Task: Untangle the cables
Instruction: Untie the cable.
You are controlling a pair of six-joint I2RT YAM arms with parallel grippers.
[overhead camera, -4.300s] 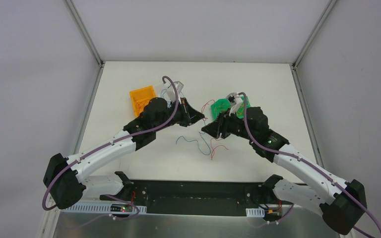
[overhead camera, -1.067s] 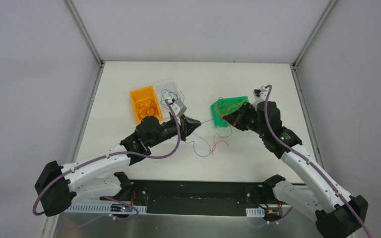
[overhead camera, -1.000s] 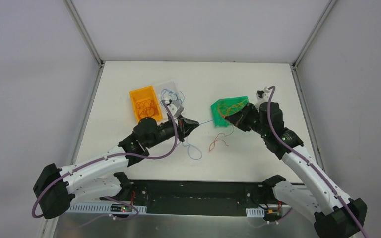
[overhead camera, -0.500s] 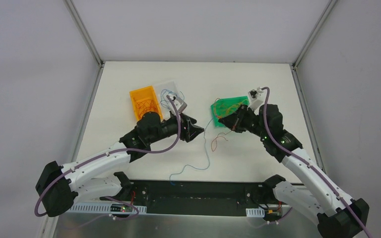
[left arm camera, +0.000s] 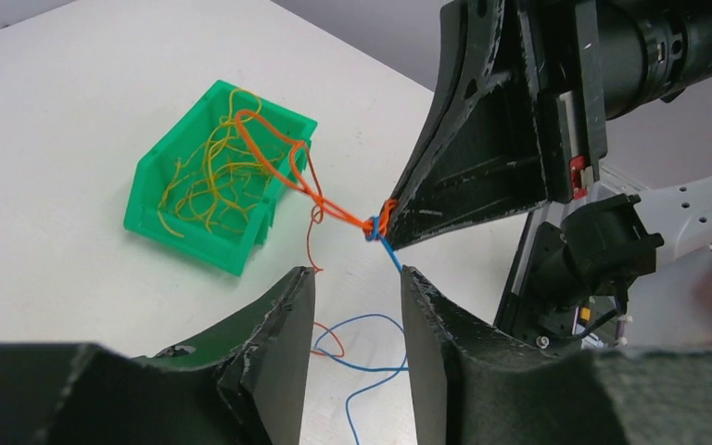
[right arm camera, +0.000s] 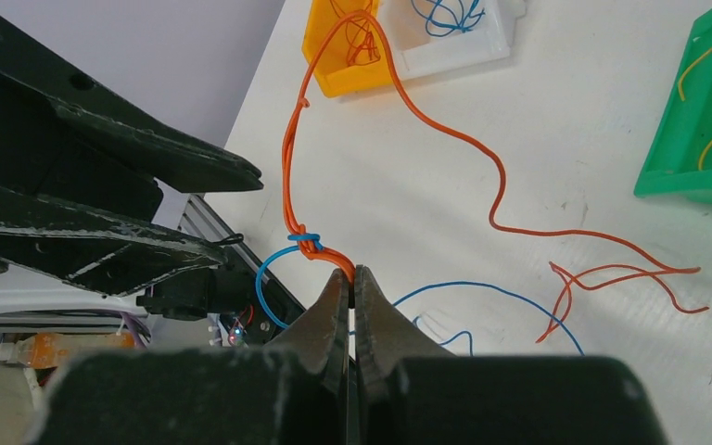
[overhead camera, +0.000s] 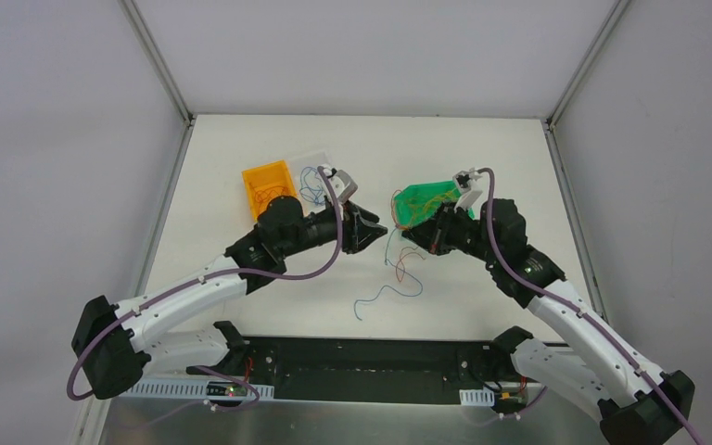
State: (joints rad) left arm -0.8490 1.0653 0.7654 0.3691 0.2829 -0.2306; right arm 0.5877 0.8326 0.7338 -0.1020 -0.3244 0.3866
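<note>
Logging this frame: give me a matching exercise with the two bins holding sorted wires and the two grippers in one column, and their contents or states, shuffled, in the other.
Column one:
1. green bin
2. clear tray
3. left gripper
4. right gripper

Column two:
a. open, jaws apart
b. blue wires inside
c. shut on the orange cable just beside the knot
d. yellow wires inside

Pairs: 1-d, 2-b, 3-a, 4-c.

The cables (right arm camera: pixel 308 240) run in plain view beyond the fingers (right arm camera: pixel 324 320).
</note>
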